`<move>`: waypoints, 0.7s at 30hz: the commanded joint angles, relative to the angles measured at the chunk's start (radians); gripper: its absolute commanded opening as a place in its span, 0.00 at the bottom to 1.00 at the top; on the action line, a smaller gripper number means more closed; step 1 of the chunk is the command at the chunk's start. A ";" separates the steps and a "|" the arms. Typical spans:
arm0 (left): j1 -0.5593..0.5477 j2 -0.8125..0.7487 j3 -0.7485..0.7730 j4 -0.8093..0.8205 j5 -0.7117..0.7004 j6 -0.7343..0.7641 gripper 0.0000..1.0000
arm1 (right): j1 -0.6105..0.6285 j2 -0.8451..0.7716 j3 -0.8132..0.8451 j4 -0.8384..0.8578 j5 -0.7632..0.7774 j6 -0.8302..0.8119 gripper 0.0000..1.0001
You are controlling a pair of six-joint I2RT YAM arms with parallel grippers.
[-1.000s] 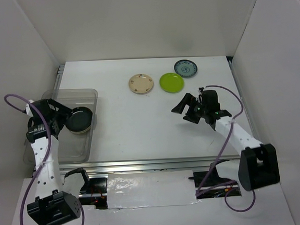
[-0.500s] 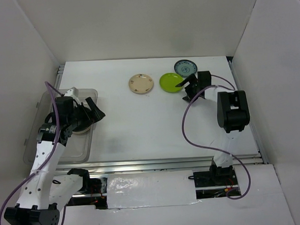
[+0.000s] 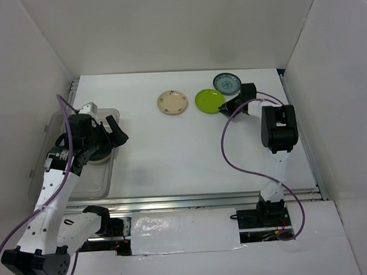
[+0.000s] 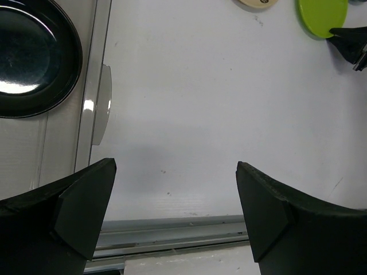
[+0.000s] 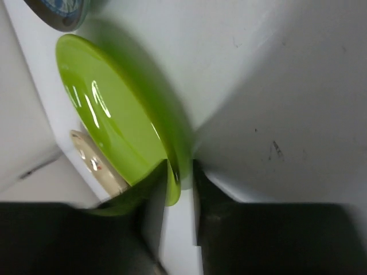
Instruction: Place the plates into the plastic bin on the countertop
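Your right pincer (image 5: 179,177) has just clamped on the rim of the lime green plate (image 5: 109,120), so carrying it to the plastic bin (image 3: 91,178) comes next; your left pincer (image 4: 175,206) stands apart, empty.

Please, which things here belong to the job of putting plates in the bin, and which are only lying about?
Belong to the job:
lime green plate, rim between the fingers of the right hand
cream plate
blue patterned plate
black plate, already in the plastic bin
left hand, open

Only lying about:
purple cables
metal rail
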 commanded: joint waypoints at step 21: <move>-0.063 0.446 0.363 0.216 0.385 0.059 0.99 | 0.278 -0.838 -0.311 -0.256 -0.205 -0.515 0.00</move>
